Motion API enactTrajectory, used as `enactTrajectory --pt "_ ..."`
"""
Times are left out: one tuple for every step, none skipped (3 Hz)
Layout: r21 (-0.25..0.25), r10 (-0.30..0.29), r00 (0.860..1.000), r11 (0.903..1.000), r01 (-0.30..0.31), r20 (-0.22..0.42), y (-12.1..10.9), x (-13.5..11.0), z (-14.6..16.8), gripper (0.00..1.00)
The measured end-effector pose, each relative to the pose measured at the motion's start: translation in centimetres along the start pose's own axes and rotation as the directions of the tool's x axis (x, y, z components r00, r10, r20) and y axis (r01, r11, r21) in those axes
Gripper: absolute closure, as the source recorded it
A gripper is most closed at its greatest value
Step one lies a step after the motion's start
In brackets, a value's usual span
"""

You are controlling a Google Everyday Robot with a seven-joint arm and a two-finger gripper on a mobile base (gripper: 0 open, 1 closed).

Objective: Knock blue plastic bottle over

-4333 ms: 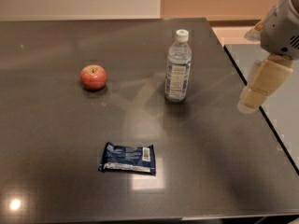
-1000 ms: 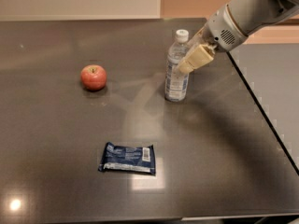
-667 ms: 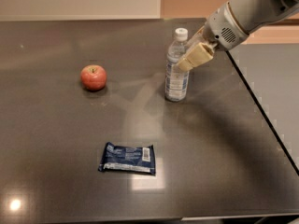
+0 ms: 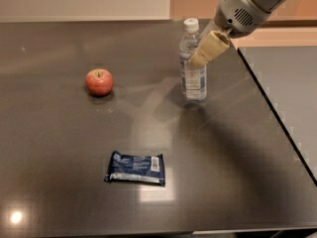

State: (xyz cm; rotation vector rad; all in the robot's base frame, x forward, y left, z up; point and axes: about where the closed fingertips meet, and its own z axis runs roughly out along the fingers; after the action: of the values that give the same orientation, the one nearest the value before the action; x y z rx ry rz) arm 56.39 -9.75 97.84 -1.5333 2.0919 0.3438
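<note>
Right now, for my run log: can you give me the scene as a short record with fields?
table: dark, glossy
bottle: upright, back of the table, right of centre, white cap on
claw: at the bottle's shoulder, reaching in from the right of the view; contact unclear
apple: red, left of the bottle, apart from it
wrapper: dark blue, lying flat near the front, apart from the rest
task state: bottle not yet knocked over
</note>
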Motion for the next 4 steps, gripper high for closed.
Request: enactTrajectory --pt "0.026 -0.028 0.978 0.9991 0.034 -0.205 0.4 -0.1 -0.2 1.0" --pt "0.031 -0.076 0.919 0.9949 0.095 -0.387 0.4 0.0 0.7 1.0" --pt "0.012 -0.131 0.873 0.9879 0.155 -0.469 -0.2 -0.6 2.2 1.0" --pt "-0.014 -0.163 0.845 0.9834 0.181 -0.51 -0.9 -0.7 3.9 0.82"
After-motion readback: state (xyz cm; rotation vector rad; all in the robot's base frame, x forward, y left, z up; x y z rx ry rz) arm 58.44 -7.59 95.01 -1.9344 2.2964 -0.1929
